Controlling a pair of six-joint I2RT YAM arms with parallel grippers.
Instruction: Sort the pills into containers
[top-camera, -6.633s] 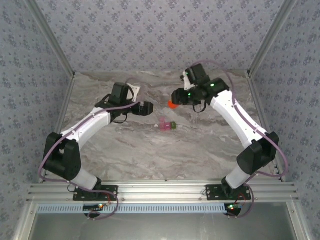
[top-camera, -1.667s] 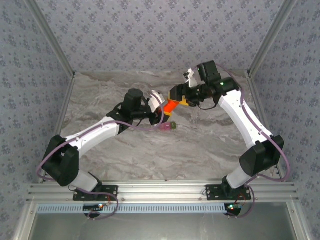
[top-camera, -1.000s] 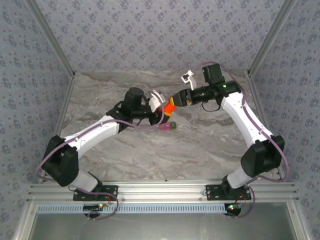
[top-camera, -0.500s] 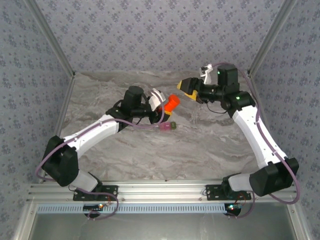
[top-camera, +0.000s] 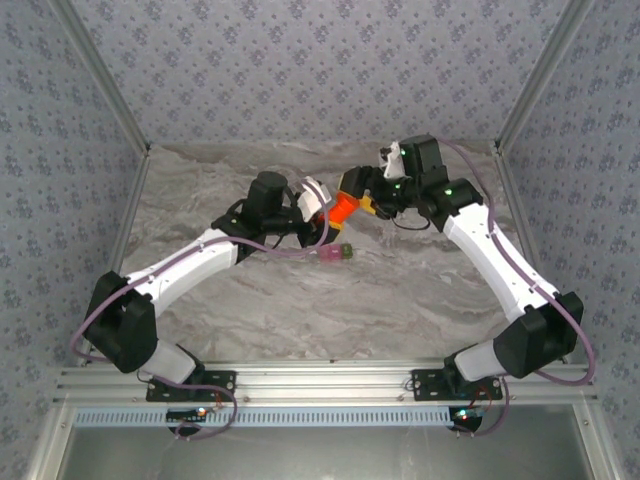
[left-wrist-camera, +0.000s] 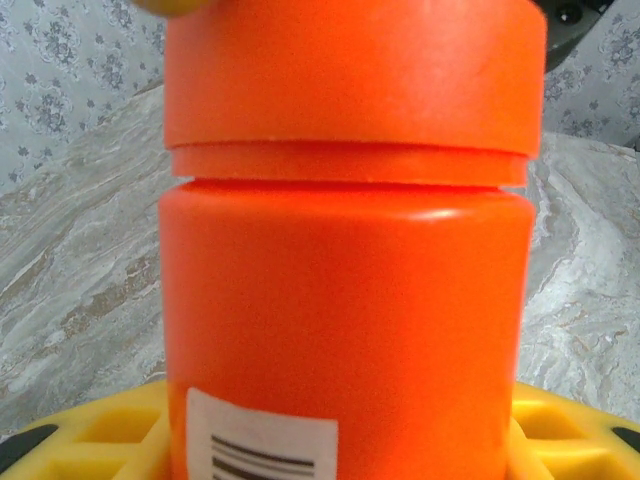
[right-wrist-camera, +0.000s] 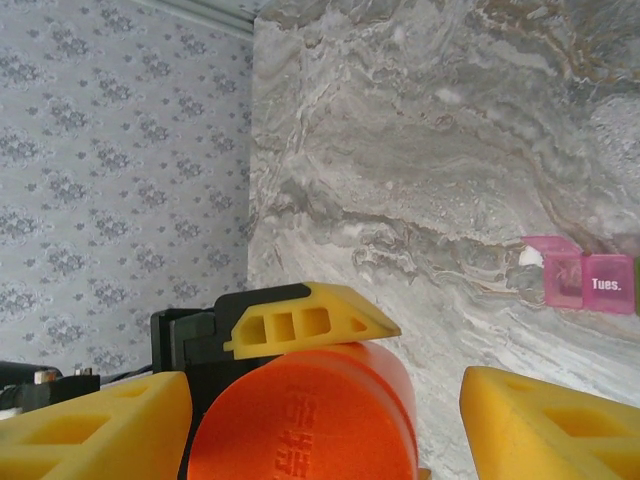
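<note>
An orange-red cylindrical bottle (top-camera: 344, 207) hangs above the table's middle, with my left gripper (top-camera: 335, 211) shut on its body. In the left wrist view the bottle (left-wrist-camera: 345, 300) has its cap up, a white label low down and my left gripper (left-wrist-camera: 340, 445) at the bottom edge. My right gripper (top-camera: 359, 193) stands open with its yellow fingers (right-wrist-camera: 90, 430) on either side of the bottle cap (right-wrist-camera: 305, 420), with a gap on the right side. The containers (top-camera: 336, 253), pink and olive-green, lie on the table just below. The pink compartment (right-wrist-camera: 565, 275) has its lid open.
The marble table (top-camera: 400, 300) is walled by patterned panels at the back and sides. Aluminium posts (top-camera: 528, 85) stand at the far corners and a rail (top-camera: 320, 380) runs along the near edge. Free tabletop lies in front of the containers.
The bottle has passed from my right gripper into my left. Half a second ago my right gripper had drawn off to the upper right; now it is back at the cap.
</note>
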